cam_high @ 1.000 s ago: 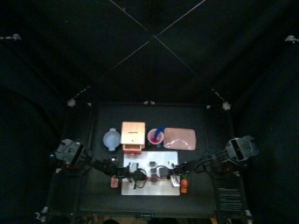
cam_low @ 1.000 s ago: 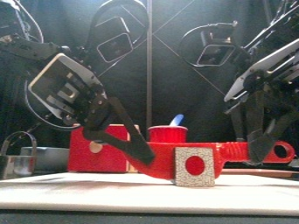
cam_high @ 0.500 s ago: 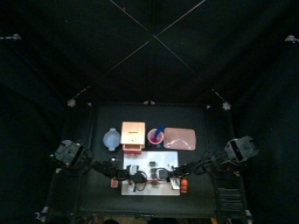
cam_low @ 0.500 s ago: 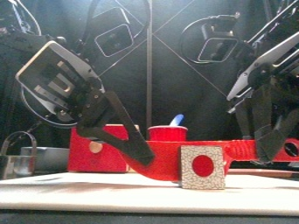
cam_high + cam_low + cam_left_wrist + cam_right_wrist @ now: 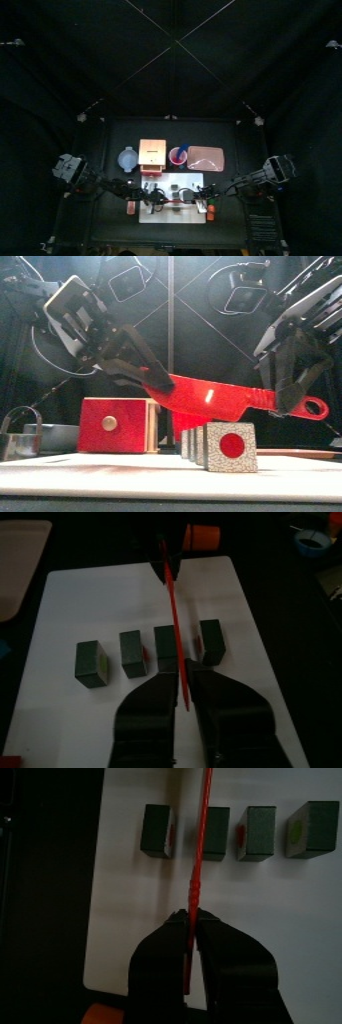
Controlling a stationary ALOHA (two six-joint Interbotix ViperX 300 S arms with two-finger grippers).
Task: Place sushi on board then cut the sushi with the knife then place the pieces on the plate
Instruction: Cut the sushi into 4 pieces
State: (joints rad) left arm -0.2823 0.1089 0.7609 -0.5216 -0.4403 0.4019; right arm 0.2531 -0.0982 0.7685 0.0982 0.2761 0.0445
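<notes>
Sushi (image 5: 131,652) sits cut into four separate pieces, in a row across the middle of the white board (image 5: 120,602). The board is low and central in the top view. In the front view the nearest piece shows a red centre, at lower middle of the frame. The red knife (image 5: 214,399) hangs over the row, sloping a little down to the right. The left gripper (image 5: 154,381) is clamped on its blade end and the right gripper (image 5: 283,396) beside the looped handle. Whether the blade touches a piece I cannot tell. The box (image 5: 114,426) stands at lower left behind the board. The pink tray (image 5: 205,156) lies just above the board in the top view, right of centre.
</notes>
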